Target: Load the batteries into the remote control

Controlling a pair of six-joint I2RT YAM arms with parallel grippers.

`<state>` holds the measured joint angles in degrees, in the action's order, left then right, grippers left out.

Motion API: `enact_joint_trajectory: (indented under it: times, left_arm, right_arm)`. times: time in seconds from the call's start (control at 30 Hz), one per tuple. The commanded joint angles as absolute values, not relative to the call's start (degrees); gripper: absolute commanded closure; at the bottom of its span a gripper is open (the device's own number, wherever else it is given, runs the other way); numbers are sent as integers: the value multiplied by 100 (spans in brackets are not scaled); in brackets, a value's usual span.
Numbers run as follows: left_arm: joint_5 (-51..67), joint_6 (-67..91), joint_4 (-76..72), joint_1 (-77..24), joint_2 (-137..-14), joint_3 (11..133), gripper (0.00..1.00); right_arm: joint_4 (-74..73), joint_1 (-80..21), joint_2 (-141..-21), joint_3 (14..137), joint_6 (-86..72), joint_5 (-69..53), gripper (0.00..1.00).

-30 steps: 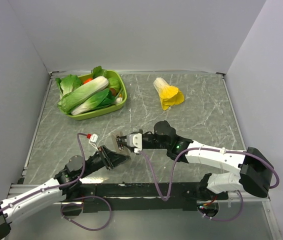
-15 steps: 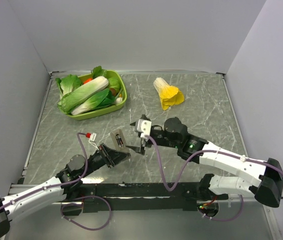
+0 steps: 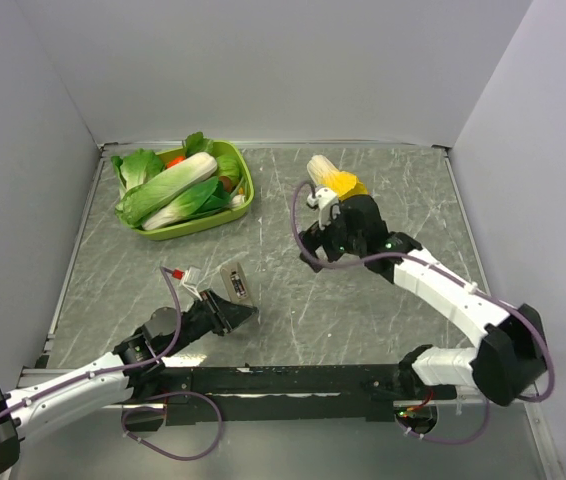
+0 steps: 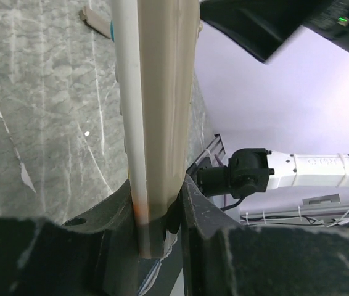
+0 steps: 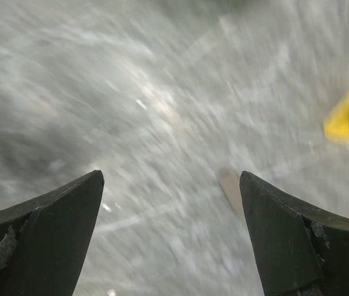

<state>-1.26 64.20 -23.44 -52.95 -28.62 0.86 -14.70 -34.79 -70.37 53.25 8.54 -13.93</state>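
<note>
The right gripper (image 5: 171, 185) has swung to upper centre, fingers apart, baring the mid-frame table (image 3: 303, 310); the left gripper (image 4: 156, 206) clamps the grey-beige remote control (image 4: 156, 111).

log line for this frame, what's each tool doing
left tool: shut on remote control | right tool: open, empty, beside yellow toy cabbage | right wrist view: blurred

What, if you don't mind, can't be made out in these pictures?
Batteries: not seen in any view.
Remote: too small in the top view to tell whether batteries are inside; the left wrist view shows only its edge.
Right wrist view: motion blur; the beige smear between the fingers is unidentifiable.
</note>
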Motion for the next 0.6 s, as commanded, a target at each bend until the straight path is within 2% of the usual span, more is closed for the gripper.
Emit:
enact_joint_trajectory:
  times: [0.0, 0.13, 0.37, 0.57]
  left_arm:
    - [-229, 6442, -2487, -5300, -2865, 26, 99]
    - [-150, 6390, -2610, -5291, -2909, 9, 99]
    - [-53, 6328, -2847, -5300, -3076, 18, 99]
    - [35, 6267, -2900, -5300, -3146, 44, 99]
  right_arm:
    - [-2170, -2762, -7592, 5493, 782, -1450, 5]
    - [-2373, -2470, -8348, 5730, 1203, -1503, 14]
    - [-2820, -2391, -9736, 6555, 1985, -1476, 23]
    - [-3199, -2408, -10406, 7083, 2478, -1670, 28]
